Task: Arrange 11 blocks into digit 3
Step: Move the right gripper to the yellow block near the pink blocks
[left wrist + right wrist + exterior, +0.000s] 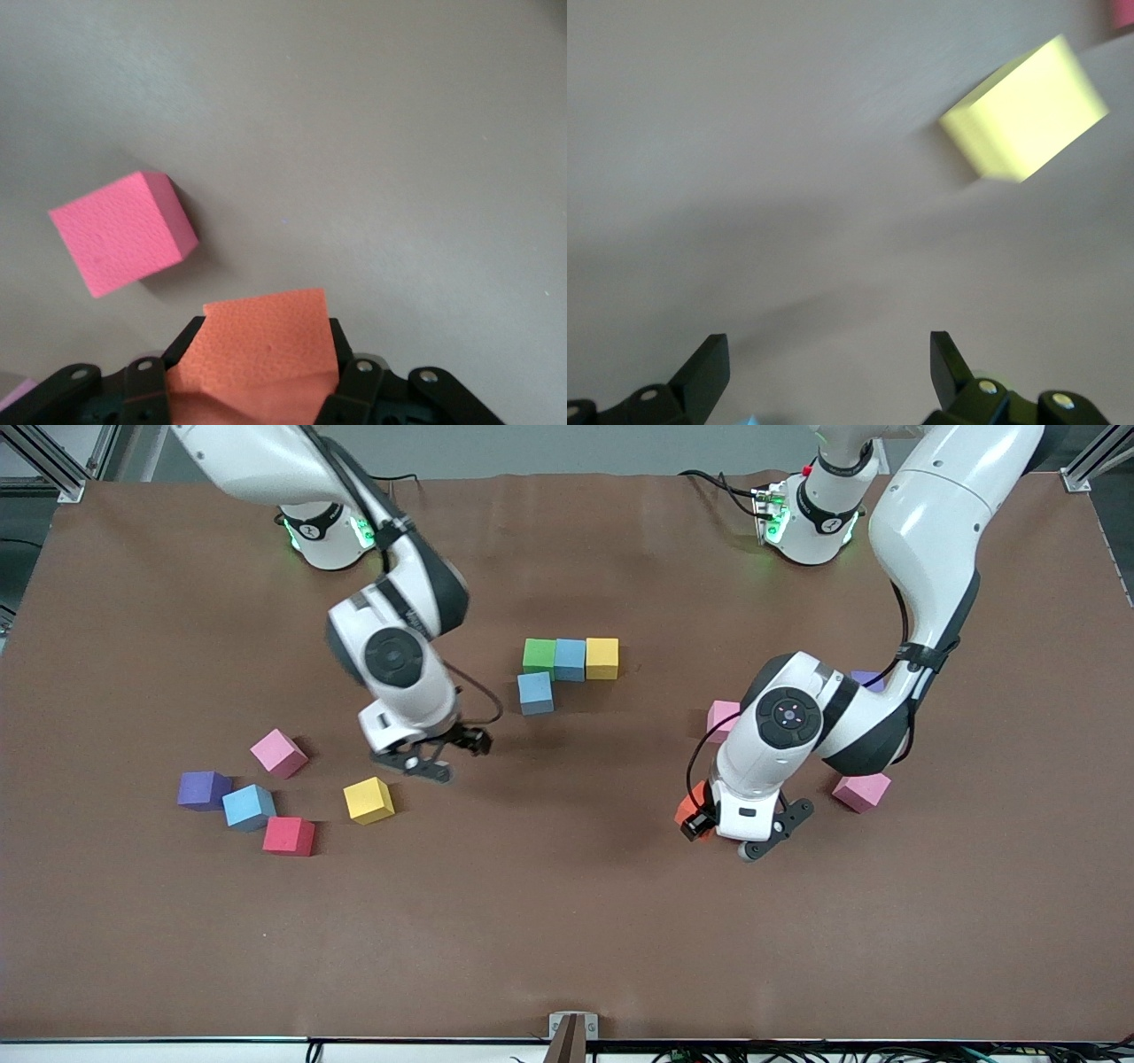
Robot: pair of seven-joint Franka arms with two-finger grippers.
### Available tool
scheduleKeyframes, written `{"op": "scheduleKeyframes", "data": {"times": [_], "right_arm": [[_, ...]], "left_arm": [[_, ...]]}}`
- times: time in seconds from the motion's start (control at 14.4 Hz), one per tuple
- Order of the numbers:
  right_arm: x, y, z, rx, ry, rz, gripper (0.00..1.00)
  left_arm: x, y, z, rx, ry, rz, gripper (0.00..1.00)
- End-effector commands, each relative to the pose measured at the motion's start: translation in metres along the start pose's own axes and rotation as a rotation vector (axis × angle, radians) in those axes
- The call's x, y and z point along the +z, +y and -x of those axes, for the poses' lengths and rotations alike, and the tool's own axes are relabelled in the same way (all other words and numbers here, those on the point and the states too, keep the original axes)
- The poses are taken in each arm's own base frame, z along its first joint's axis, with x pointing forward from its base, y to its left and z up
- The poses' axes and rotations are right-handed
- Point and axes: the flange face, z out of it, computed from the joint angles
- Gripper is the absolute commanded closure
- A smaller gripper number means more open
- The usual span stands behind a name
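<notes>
Four blocks [567,666] form a hooked row mid-table; other cubes [266,797] lie scattered.

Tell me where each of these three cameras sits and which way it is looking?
Front view: high across the table, facing both arms' bases; shows both arms.
Left wrist view: on the left arm's wrist, looking down; left gripper shut on the orange block, a pink block beside it.
Right wrist view: on the right arm's wrist, looking down; open right gripper, yellow block.
Shared: the orange block and yellow block also show from the front.

Even, bright overhead light casts soft shadows on the table [567,921]; the right wrist view is motion-blurred.
</notes>
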Motion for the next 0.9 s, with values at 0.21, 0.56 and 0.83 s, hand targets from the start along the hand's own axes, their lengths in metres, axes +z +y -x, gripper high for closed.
{"op": "scheduleKeyframes", "data": {"times": [0.21,0.56,0.83], "right_arm": [[-0.007,0.063,-0.072,-0.324,0.006,-0.032,0.00],[0.025,0.093,-0.095,-0.727,-0.035,-0.033,0.00],[0.040,0.100,-0.106,-0.814,-0.049,-0.039,0.00]], "left_arm": [[-0.024,0.001,-0.010,0.007,0.024,-0.013,0.76],[-0.017,0.003,-0.002,0.034,0.016,-0.020,0.76],[-0.007,0.005,0.004,0.043,-0.003,-0.028,0.76]]}}
